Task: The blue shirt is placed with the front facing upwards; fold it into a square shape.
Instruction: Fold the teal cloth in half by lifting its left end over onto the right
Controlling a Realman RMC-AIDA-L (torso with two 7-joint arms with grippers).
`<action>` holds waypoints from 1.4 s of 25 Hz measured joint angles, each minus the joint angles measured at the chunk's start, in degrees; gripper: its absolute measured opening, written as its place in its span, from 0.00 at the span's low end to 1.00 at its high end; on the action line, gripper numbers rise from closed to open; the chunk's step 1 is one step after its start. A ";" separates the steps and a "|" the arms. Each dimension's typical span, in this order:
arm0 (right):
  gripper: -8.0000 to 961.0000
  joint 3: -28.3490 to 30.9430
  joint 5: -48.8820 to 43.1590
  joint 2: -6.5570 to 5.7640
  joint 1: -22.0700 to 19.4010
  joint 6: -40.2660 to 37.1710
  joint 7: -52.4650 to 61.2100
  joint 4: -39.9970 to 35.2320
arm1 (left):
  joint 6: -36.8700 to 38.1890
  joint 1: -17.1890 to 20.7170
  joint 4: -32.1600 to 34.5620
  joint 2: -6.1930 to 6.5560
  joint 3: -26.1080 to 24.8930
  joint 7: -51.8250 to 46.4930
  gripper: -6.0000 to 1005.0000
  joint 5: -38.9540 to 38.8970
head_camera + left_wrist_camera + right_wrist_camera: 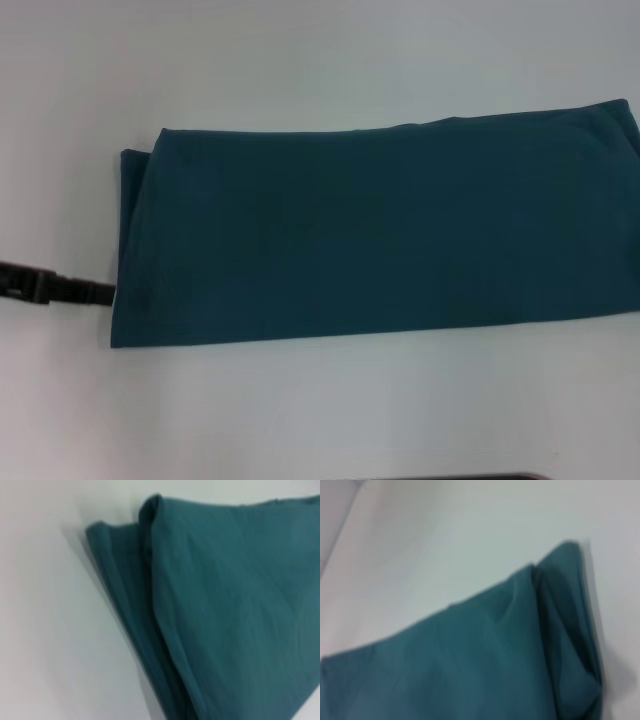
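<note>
The blue shirt (pixel 370 235) lay on the white table (pixel 300 70), folded into a long horizontal band with no lettering showing. It reached from left of centre out past the right edge of the head view. Its left end showed stacked layers: a lower layer stuck out a little beyond the smooth top panel, forming a narrow stepped border.

The left claw (pixel 100 293) came in low from the left edge of the head view as a thin dark bar. Its tip was just at the shirt's left edge, near the lower-left corner. Whether it was spread or pressed together could not be told, nor whether it touched the cloth.

The left wrist view showed that same layered end (pixel 135 625) close up, its folded edges lying on the table. The right wrist view showed another folded corner of the shirt (pixel 570 625) with a deep crease beside it. The right claw itself appeared in no picture.
</note>
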 joint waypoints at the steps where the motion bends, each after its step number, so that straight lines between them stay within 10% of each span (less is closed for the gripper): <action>1: 0.31 1.77 0.08 -0.24 0.42 -0.83 -0.03 -0.88 | 0.00 -0.20 -0.25 0.04 -0.64 0.06 0.37 -0.03; 24: 0.91 2.84 5.55 2.77 7.16 -3.94 -12.36 0.32 | -4.13 -3.44 2.65 -3.42 -6.13 3.42 0.46 -7.26; 35: 0.96 0.27 5.60 4.30 8.75 0.90 -14.26 2.56 | -6.70 -3.17 4.71 -4.95 -5.48 4.27 0.80 -8.28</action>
